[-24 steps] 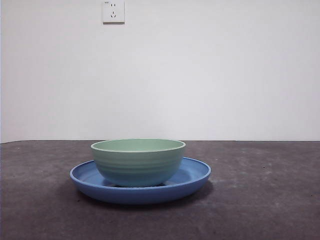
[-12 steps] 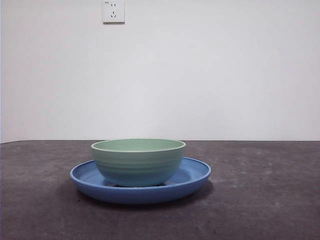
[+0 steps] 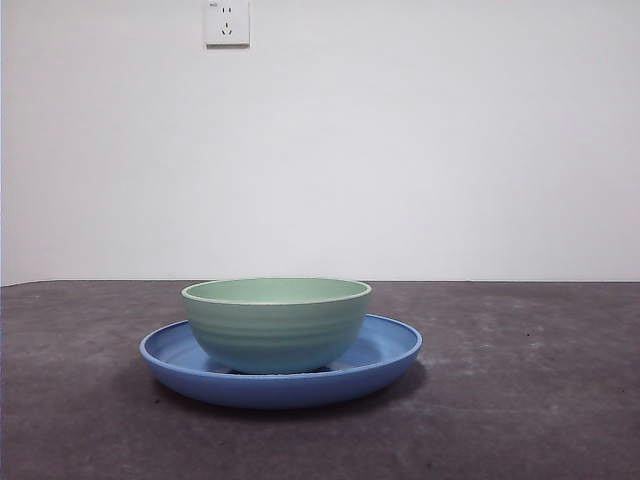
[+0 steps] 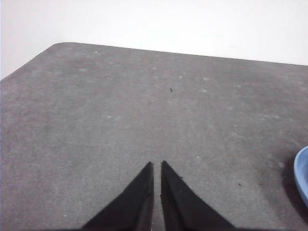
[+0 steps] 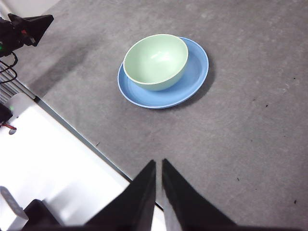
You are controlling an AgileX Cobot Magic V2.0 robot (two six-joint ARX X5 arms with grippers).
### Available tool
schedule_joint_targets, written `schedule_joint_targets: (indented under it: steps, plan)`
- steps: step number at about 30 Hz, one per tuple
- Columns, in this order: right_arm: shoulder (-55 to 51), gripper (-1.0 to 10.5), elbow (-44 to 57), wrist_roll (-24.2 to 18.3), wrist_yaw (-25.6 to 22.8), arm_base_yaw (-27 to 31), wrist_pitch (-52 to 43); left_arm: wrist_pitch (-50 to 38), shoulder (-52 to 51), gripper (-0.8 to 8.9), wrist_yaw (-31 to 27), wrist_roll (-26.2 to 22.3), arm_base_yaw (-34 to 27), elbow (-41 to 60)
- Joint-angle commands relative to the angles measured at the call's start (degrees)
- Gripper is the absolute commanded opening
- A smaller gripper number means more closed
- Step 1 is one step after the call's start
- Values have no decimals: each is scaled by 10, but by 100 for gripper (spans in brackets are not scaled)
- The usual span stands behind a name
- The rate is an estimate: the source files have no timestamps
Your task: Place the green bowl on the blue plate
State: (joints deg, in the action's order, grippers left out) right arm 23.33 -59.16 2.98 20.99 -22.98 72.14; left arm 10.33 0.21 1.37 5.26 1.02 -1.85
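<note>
Bowl sits on plate, shifted toward nine o'clock. My left gripper and right gripper are both pressed together, clear; only a stray sweep could nudge it off.

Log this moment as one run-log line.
green bowl: on blue plate | left gripper: shut, away | right gripper: shut, away | placement: done

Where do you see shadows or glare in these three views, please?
Front view: the blue plate casts a soft shadow on the table to its right; light is even. Right wrist view: a dark shadow hugs one edge of the plate, and the green bowl has a small highlight inside. Left wrist view: a faint shadow beside the plate edge.
</note>
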Motion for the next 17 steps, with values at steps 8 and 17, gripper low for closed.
schedule_joint_targets:
  steps: [8,17]
  plan:
    - [-42,19,112,-49,-50,124,-186,4,0,25,-4,0,1,12]
    - [-130,19,387,-56,-86,214,-611,4,0,25,-4,0,1,12]
